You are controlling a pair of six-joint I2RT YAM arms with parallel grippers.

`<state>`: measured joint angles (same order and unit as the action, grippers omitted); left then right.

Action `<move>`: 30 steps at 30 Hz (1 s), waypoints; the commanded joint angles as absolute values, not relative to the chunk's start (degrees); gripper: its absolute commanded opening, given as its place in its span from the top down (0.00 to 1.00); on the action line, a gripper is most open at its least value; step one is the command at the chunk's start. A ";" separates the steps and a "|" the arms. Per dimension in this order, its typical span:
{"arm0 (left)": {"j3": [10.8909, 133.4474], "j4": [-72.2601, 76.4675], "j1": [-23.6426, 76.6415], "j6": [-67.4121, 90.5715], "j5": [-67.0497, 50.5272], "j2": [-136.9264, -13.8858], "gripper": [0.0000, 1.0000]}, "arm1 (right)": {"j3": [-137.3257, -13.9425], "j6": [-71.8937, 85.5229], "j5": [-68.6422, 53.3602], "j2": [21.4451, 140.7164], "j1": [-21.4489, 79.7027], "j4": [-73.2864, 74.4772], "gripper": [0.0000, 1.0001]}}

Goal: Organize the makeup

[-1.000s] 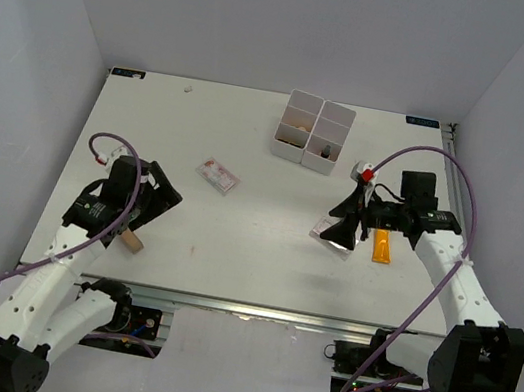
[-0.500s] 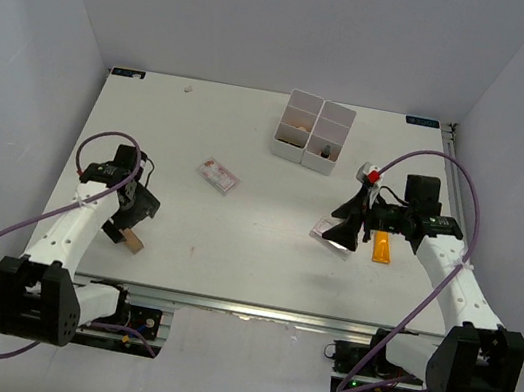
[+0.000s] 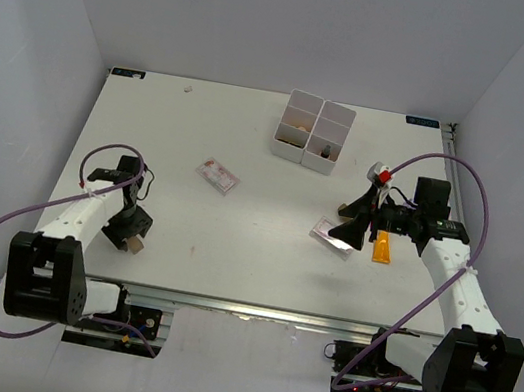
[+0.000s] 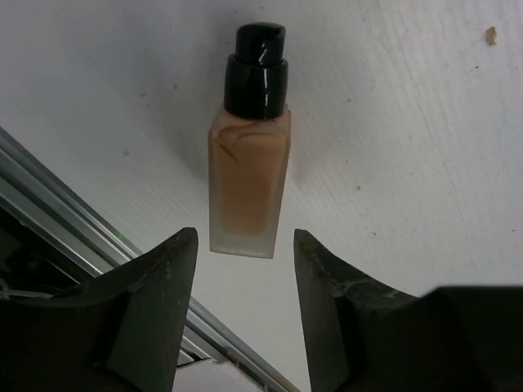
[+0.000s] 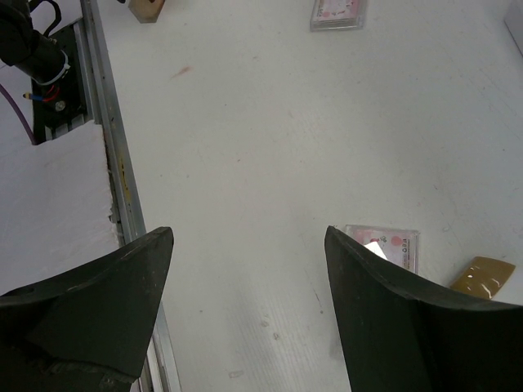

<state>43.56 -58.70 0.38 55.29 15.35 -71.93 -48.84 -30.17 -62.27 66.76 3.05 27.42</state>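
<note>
A tan bottle with a black cap (image 4: pixel 249 175) lies flat on the table near the front left edge, and also shows in the top view (image 3: pixel 135 246). My left gripper (image 4: pixel 243 265) is open and empty, its jaws just short of the bottle's base, one to each side. My right gripper (image 5: pixel 248 233) is open and empty above the table. A pink flat packet (image 5: pixel 384 245) lies by its right finger (image 5: pixel 384 327). An orange tube (image 3: pixel 382 246) lies to the right of that packet. A second pink packet (image 3: pixel 217 175) lies mid-table.
The white multi-compartment box (image 3: pixel 318 115) stands at the back centre, with a beige item and a small dark item inside. A metal rail (image 4: pixel 49 220) runs along the table's near edge, close to the bottle.
My left arm has swung back toward the near left edge, bringing its gripper to the tan bottle. My right gripper has shifted slightly right. The objects have not moved.
</note>
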 commanded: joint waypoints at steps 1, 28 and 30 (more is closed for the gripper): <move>42.77 -53.44 0.09 54.20 14.15 -71.99 0.40 | -48.14 -29.88 -64.65 66.21 2.46 26.19 0.19; 40.85 -38.73 -2.71 39.62 -8.28 -65.81 0.77 | -47.55 -30.06 -66.02 67.15 0.97 26.28 0.18; 39.81 -33.92 -1.52 36.54 -15.91 -63.07 0.81 | -47.46 -30.15 -67.04 67.18 0.97 26.39 0.18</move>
<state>39.48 -44.68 -2.96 44.88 2.74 -69.21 -47.93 -30.15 -63.86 67.00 1.27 26.99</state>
